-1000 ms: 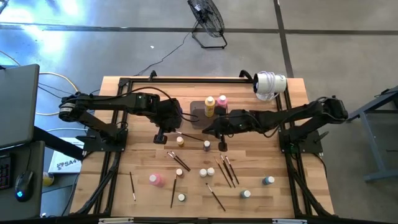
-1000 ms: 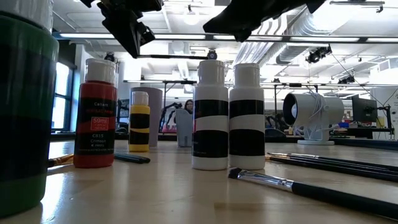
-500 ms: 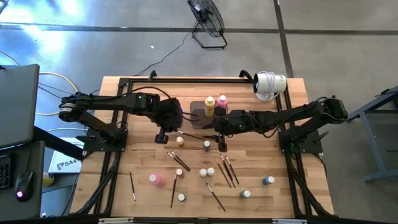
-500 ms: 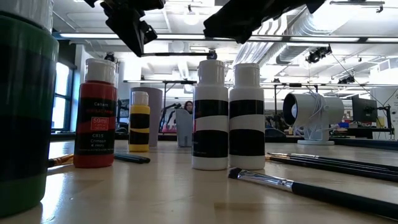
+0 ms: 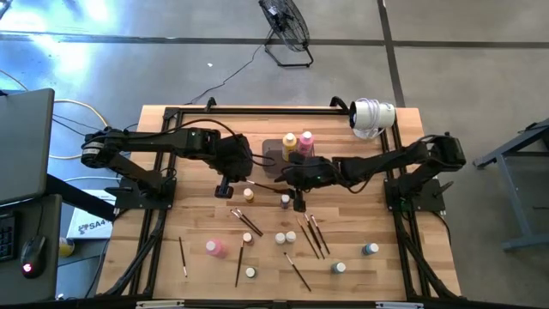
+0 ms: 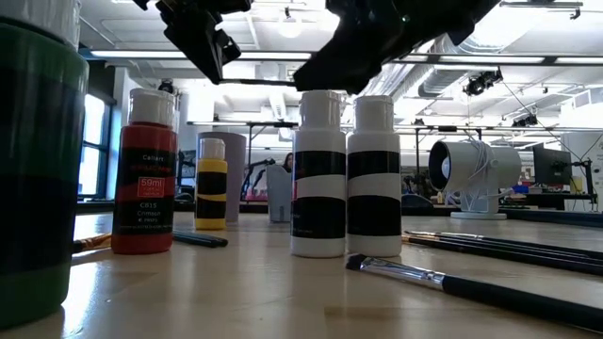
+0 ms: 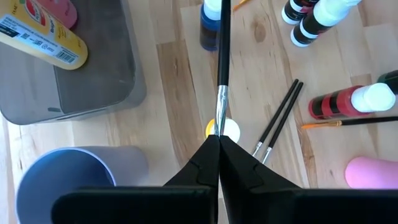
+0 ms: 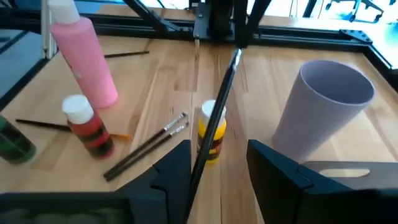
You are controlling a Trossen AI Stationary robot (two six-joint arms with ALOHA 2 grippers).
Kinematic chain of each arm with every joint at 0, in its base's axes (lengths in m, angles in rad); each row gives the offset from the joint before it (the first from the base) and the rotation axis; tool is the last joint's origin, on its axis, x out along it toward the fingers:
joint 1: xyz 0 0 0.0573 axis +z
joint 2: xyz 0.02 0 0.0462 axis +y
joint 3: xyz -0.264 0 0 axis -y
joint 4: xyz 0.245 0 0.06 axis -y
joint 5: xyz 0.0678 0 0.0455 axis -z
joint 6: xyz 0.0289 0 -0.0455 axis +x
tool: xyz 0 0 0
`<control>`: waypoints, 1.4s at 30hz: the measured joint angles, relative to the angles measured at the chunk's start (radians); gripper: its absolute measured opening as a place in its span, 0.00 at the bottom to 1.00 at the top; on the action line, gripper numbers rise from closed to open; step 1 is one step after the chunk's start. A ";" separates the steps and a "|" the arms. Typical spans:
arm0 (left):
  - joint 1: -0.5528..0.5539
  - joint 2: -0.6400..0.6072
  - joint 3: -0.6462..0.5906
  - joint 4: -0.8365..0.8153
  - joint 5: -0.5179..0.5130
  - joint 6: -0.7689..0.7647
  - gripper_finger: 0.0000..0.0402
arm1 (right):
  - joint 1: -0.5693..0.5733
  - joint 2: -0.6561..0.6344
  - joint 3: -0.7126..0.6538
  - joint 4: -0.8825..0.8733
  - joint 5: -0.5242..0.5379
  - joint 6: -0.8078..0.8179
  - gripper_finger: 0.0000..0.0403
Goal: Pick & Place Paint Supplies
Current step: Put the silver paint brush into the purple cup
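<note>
**Item under handling.** One brush (image 7: 221, 62) is off the tabletop (image 5: 266, 120), held roughly level in the air at mid-table, just near of the tray (image 5: 276, 153). In the low view it shows as a thin dark line (image 6: 268, 83) spanning the gap between the two arms.

**Left tool** (image 7: 219, 138). Its fingers are pressed together on the brush at the metal ferrule end. The dark handle projects forward, toward the right arm. Judgement: gripping at one end leaves most of the handle free for a second grasp.

**Right tool** (image 8: 219, 149). It is spread, with one finger on each side of the handle and not yet touching it. Judgement: this is a transfer in mid-air, with the right arm positioned to take the brush. The left tool should not let go until the right has closed, or the brush may fall among the items below.

**Destination.** The tray already holds a yellow bottle (image 5: 290, 144) and a pink bottle (image 5: 306, 139). A cup (image 8: 323, 112) stands beside the tray, on the left arm's side. Whether the brush is meant for the cup or the tray cannot be told.

**Remaining stock.** Directly below the transfer stands a small yellow bottle (image 8: 211, 134). Other small bottles and loose brushes lie across the near half of the tabletop. Judgement: the task is at an early stage.
</note>
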 joint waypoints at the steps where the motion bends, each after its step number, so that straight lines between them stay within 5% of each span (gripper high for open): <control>1: 0.000 0.000 0.000 0.000 0.000 0.000 0.00 | 0.000 0.000 0.000 0.000 -0.002 0.000 0.36; 22: 0.000 0.000 0.000 0.044 0.001 -0.001 0.00 | 0.000 0.000 0.000 -0.032 -0.004 0.077 0.36; 37: -0.001 0.000 0.000 0.041 0.006 -0.003 0.00 | -0.001 -0.001 0.000 -0.035 0.002 0.056 0.05; 42: -0.001 0.000 0.000 0.043 0.011 -0.003 0.00 | 0.000 -0.002 0.000 -0.043 0.002 0.048 0.03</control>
